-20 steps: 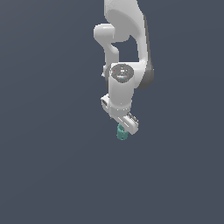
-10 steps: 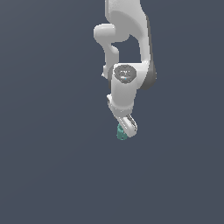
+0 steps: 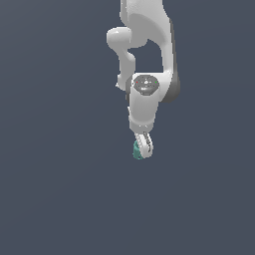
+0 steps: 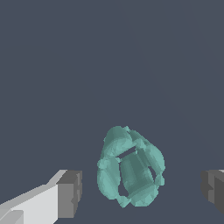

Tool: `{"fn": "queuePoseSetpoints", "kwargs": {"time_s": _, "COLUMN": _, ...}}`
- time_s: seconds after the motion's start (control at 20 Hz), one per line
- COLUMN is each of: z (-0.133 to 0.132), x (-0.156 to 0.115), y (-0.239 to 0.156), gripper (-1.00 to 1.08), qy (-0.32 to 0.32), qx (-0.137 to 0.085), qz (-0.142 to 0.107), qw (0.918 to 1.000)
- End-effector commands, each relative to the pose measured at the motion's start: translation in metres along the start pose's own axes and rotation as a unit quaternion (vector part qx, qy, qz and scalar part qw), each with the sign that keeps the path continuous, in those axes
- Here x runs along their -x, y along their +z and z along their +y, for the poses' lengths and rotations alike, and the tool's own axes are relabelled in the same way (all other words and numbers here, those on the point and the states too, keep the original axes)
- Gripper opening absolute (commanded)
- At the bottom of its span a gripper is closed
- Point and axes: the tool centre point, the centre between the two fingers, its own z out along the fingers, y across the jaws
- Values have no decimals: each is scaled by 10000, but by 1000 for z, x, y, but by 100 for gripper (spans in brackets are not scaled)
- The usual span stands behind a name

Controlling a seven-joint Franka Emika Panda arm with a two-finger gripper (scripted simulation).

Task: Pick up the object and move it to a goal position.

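Observation:
The object is a small teal-green lumpy cylinder with a wide opening through its middle, lying on the plain dark grey surface. In the wrist view it sits between the two grey finger pads, with a clear gap on each side. My gripper is open and touches nothing. In the exterior view the white arm points straight down, and the gripper hangs low over the object. Only a teal sliver of the object shows beside the fingers.
A uniform dark grey ground fills both views. No other objects, edges or goal marker show.
The hand has turned about its vertical axis, so it now looks narrower in the exterior view. It stays low over the object, which has not moved.

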Motion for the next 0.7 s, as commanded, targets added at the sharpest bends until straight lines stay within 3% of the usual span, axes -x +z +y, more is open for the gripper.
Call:
{"fn": "queuePoseSetpoints", "kwargs": {"time_s": 0.0, "z": -1, "x": 2, "y": 1, "gripper": 100, "qy": 317, "qx": -7, "qz": 6, "qw": 9995}}
{"fn": "queuePoseSetpoints", "kwargs": {"time_s": 0.65, "z": -2, "x": 8, "y": 2, "gripper": 100, "qy": 1277, "qx": -33, "qz": 21, "qw": 9918}}
